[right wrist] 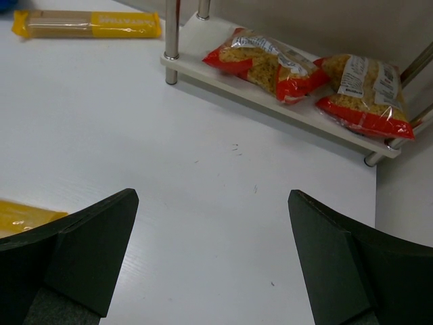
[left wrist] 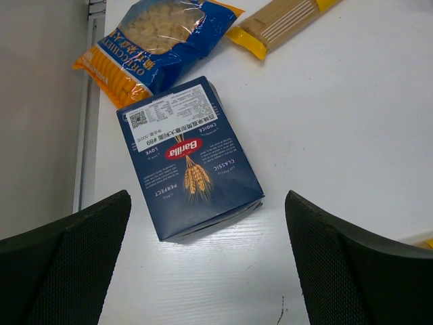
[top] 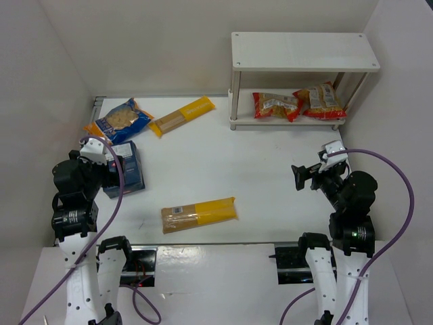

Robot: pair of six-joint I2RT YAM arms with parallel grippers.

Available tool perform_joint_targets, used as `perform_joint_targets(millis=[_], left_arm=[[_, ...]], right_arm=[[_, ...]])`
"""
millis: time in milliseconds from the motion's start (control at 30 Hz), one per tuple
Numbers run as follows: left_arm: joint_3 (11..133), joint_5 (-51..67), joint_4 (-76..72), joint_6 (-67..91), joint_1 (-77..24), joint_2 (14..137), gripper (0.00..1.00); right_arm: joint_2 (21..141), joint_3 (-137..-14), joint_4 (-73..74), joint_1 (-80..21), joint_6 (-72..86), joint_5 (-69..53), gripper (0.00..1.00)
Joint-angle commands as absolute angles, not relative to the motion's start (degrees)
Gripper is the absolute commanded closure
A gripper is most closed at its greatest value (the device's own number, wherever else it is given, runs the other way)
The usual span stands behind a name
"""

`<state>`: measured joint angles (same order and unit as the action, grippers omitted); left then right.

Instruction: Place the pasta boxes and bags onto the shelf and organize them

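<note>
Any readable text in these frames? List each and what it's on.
"Barilla": red logo on the blue box.
"PERFECT", "CLASSIC", "CHOICE", "LOVE": white print on the same box.
Sticker on the box: QR code and fine print, too small to read.
Blue-and-orange bag: edge lettering too blurred.
Spaghetti pack and red bags: print unreadable.

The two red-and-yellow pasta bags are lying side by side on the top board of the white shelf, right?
No. The red-and-yellow pasta bags lie side by side on the lower board of the white shelf, not the top one; the top external view shows it.
</note>
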<state>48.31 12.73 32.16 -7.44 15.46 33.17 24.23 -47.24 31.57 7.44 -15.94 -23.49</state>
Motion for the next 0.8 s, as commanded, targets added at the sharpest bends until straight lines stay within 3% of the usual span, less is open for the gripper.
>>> perform_joint_targets(millis=[0,767], left_arm=[[48.96,13.89,31.11,-8.09,15.82,32.52,0.00],[48.96,14.41,31.11,-8.09,15.82,32.52,0.00]], right_arm=[[24.08,-47.55,31.64,7.91,-16.08,-24.70,0.00],[22.50,-47.55,31.64,7.91,-16.08,-23.64,0.00]])
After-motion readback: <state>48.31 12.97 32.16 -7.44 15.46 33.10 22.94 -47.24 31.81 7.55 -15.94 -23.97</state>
